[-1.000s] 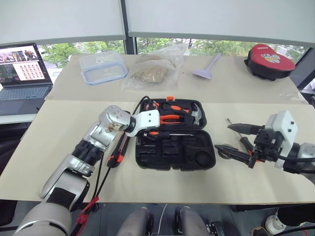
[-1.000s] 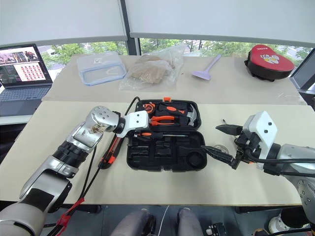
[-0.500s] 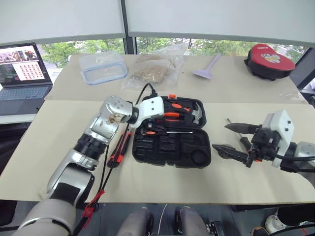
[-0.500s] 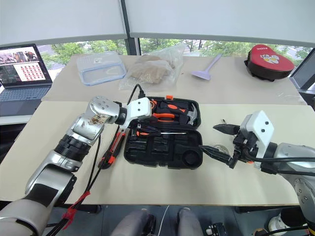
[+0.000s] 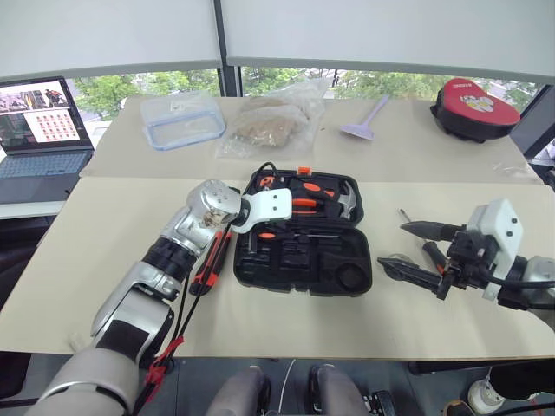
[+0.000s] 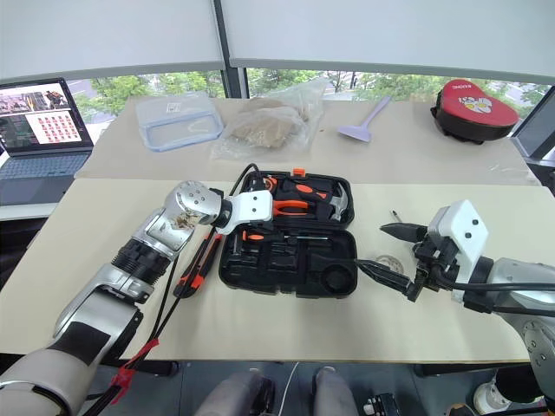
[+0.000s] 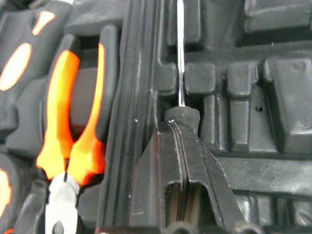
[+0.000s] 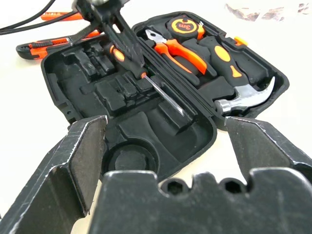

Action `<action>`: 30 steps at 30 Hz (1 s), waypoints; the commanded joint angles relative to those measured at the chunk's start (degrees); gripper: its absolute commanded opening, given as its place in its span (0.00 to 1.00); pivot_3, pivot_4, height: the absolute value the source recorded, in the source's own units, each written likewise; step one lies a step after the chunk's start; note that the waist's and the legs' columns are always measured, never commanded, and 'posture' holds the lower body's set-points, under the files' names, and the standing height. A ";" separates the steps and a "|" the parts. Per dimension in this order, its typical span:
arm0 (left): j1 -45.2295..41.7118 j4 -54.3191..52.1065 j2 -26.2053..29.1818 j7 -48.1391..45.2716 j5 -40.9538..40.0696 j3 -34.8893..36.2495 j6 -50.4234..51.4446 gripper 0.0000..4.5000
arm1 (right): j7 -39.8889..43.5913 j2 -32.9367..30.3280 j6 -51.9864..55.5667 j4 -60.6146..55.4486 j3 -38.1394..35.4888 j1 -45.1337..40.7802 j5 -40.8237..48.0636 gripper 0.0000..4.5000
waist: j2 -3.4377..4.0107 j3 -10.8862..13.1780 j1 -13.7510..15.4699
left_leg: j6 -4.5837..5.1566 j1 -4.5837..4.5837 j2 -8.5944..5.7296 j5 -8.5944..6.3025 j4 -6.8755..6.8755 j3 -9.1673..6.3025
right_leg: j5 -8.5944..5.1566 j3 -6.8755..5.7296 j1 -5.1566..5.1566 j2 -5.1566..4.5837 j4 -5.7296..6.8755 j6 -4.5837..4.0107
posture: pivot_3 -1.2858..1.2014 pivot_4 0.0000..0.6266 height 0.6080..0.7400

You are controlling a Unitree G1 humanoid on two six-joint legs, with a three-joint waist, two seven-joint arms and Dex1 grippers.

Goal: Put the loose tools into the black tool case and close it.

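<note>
The black tool case [image 5: 303, 247] lay open on the near table [image 5: 104, 260], at the centre. The left claw [image 8: 127, 48] reached into the case from the left, fingers pressed together on the handle end of a black-and-orange-handled screwdriver [image 8: 146, 78]. Its steel shaft ran rightward from the claw across the moulded slots, along the hinge ridge. The right claw [image 6: 392, 251] hovered over the table just right of the case, apart from it, fingers spread wide and holding nothing.

The case was rectangular, of black plastic, with a small orange latch [image 5: 301, 172] on its far edge. The far half held orange-handled pliers [image 8: 175, 46], a hammer [image 8: 246, 100] and a tape measure [image 8: 184, 24]; the near half showed bare slots and a round recess [image 8: 127, 158].

An orange-and-black utility knife [image 5: 202, 276] lay on the table just left of the case, partly under the left forearm; a slim all-orange screwdriver [image 8: 61, 15] lay beyond it. Something small and pale lay on the table by the lower finger of the right claw, too hidden to identify. A second screwdriver [image 5: 427, 247] lay between the right claw's fingers in the head views, its handle partly hidden by the claw. In the left wrist view the screwdriver's handle was hidden by the fingers, only the shaft showing.
</note>
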 commanded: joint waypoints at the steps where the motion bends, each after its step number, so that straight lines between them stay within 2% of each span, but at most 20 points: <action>1: -0.52 5.06 -1.08 0.58 2.45 -1.68 -2.36 0.01 | -1.04 0.27 -0.25 -1.33 -2.68 0.77 -0.07 1.00 | -0.01 -0.01 0.07 | 0.02 0.00 0.00 -0.01 0.01 0.00 | 0.00 0.00 0.01 0.00 0.00 0.01 | 0.52 0.24 0.86; 5: -1.51 3.81 -1.24 -1.53 -2.04 2.75 0.35 0.01 | -2.75 0.79 -0.59 -0.77 -4.60 2.70 -1.53 1.00 | -0.01 -0.01 0.12 | 0.03 0.00 -0.01 -0.02 0.02 0.01 | 0.02 0.01 0.02 -0.01 0.00 0.03 | 0.52 0.24 0.86; 8: -1.44 -1.26 0.75 -6.69 -10.63 9.37 7.36 0.01 | -4.25 1.86 0.67 1.22 -9.43 5.79 -1.94 1.00 | -0.01 -0.01 -0.12 | 0.03 -0.11 -0.01 -0.02 0.03 0.01 | 0.02 0.01 -0.10 0.01 0.03 0.03 | 0.52 0.24 0.86; 11: 0.64 -10.46 5.07 -13.61 -20.56 15.10 17.23 0.17 | -4.51 3.14 1.15 3.18 -14.55 10.03 -2.40 1.00 | -0.01 -0.01 -0.37 | 0.03 -0.18 -0.01 -0.01 0.02 0.03 | 0.02 0.01 -0.24 0.02 0.08 0.03 | 0.52 0.24 0.86; 15: 5.21 -25.82 10.89 -17.31 -33.90 21.23 32.97 0.49 | -5.15 4.74 1.08 6.70 -17.63 13.89 -3.72 1.00 | 0.06 -0.03 -0.93 | 0.02 -0.13 0.04 -0.01 -0.02 0.01 | 0.01 0.04 -0.24 0.05 0.10 0.02 | 0.52 0.24 0.86; 17: 7.58 -32.12 12.77 -16.57 -38.82 23.36 38.26 0.64 | -5.38 5.06 0.13 9.20 -16.89 14.32 -5.14 1.00 | 0.10 -0.06 -1.06 | 0.02 -0.06 0.03 -0.01 -0.01 0.03 | 0.01 0.06 -0.12 0.04 0.04 0.02 | 0.52 0.24 0.86; 21: 12.66 -42.83 14.93 -13.00 -45.28 25.85 44.38 0.97 | -6.09 5.52 -3.56 16.87 -10.66 11.00 -10.31 1.00 | 0.09 -0.05 -1.32 | 0.02 0.20 0.02 -0.02 -0.03 0.02 | 0.01 0.08 0.14 0.03 0.01 0.03 | 0.52 0.24 0.86; 22: 13.42 -44.24 15.09 -11.92 -46.00 26.10 44.96 1.00 | -5.98 5.56 -4.07 18.50 -9.02 9.57 -11.06 1.00 | 0.11 -0.04 -1.25 | 0.02 0.21 0.02 -0.02 -0.04 0.02 | 0.01 0.10 0.13 0.03 0.02 0.02 | 0.52 0.24 0.86; 30: 17.38 -49.59 18.27 -8.03 -47.92 25.41 45.23 1.00 | -7.04 8.09 -9.71 34.10 3.00 -1.96 -18.94 1.00 | 0.16 -0.06 -1.84 | -0.06 0.27 0.01 0.02 -0.15 0.06 | 0.01 0.16 0.07 0.07 0.07 0.00 | 0.52 0.24 0.86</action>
